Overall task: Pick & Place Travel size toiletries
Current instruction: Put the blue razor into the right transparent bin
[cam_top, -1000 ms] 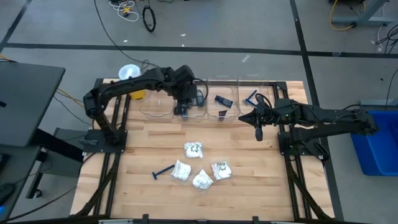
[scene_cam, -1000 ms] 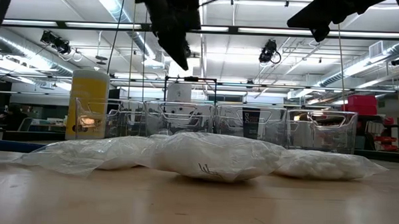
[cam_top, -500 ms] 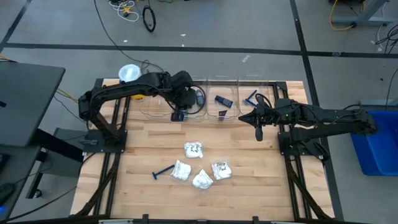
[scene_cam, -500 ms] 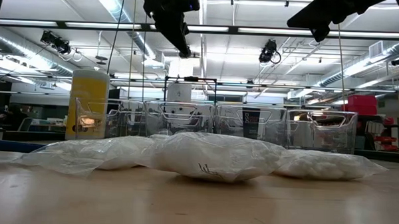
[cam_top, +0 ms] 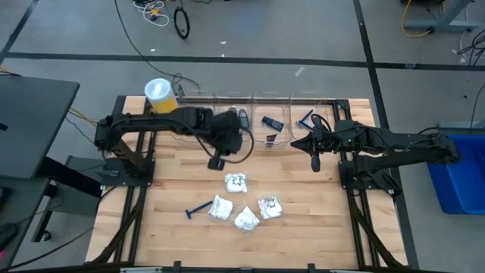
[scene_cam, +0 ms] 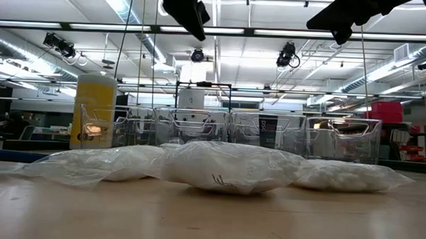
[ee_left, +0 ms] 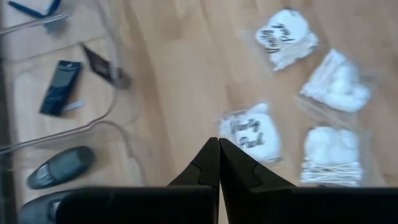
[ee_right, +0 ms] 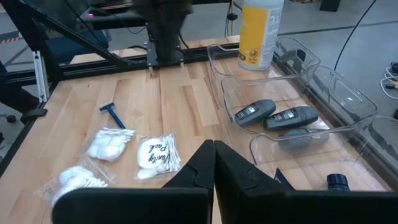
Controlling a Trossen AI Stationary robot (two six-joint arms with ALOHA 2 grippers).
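Several white packets lie on the wooden table's near middle: [cam_top: 236, 182], [cam_top: 220, 208], [cam_top: 246, 220], [cam_top: 270, 208]. A thin blue razor [cam_top: 199, 208] lies flat to their left. Clear bins [cam_top: 271, 130] along the far edge hold dark grey oval pieces [ee_left: 62, 167], dark rectangular pieces [ee_left: 60, 87] and another blue razor [cam_top: 305, 117]. My left gripper [cam_top: 215, 161] hangs shut and empty above the table, between the bins and the packets; its wrist view shows its tips [ee_left: 218, 142] over one packet [ee_left: 252, 134]. My right gripper [cam_top: 315, 163] waits shut at the right.
A tall yellow cylinder with a white lid [cam_top: 161, 95] stands at the far left corner beside the bins. The bins' clear walls [scene_cam: 198, 126] rise along the far edge. Bare wood lies near the front edge and at the left of the packets.
My left gripper has swung away from above the bins toward the table's near edge and the packets, rising a little and staying shut. The yellow cylinder, still partly behind the arm, now shows more. My right arm has kept still.
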